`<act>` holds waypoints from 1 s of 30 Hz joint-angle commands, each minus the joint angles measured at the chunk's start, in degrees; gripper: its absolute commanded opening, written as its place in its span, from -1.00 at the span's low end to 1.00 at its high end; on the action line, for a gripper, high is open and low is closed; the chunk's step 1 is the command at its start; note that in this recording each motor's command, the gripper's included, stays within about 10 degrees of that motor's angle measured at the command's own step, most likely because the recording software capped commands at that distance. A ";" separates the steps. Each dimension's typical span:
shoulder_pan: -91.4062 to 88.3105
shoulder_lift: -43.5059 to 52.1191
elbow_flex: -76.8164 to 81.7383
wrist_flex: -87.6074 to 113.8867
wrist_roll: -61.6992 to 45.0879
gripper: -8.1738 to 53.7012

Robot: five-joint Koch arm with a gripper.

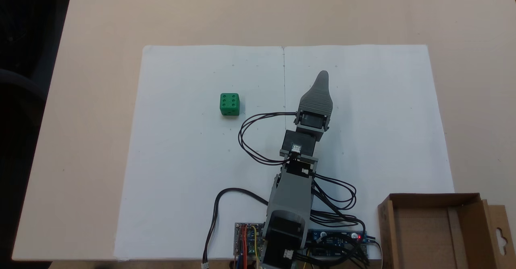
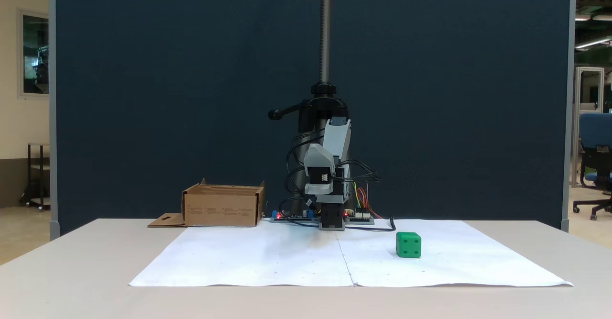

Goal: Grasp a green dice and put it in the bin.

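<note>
The dice (image 1: 229, 104) looks light, stiff; I take two flat sides. My gripper (image 1: 322, 77): part open, holds nothing.

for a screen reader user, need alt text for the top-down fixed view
A small bright green plastic dice sits on white paper, left of the grey robot arm's pincer. An open brown cardboard box stands at the lower right corner.

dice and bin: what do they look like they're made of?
Green dice: probably moulded or printed plastic, with a uniform bright green matte surface, rounded edges and recessed pips. Bin: brown corrugated-looking cardboard, unfinished, with folded low walls and a side flap with a hang-hole cutout; small print shows on its side in a fixed view.
</note>
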 commanded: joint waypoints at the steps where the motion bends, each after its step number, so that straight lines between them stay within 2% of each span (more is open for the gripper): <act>1: -10.00 6.06 3.78 3.16 0.53 0.64; 4: -18.28 6.06 3.78 3.16 0.53 0.64; 17: -18.46 6.06 3.78 3.16 0.44 0.66; 23: -20.39 6.06 -0.70 3.60 0.44 0.60; 30: -19.78 6.15 -10.90 26.02 0.35 0.60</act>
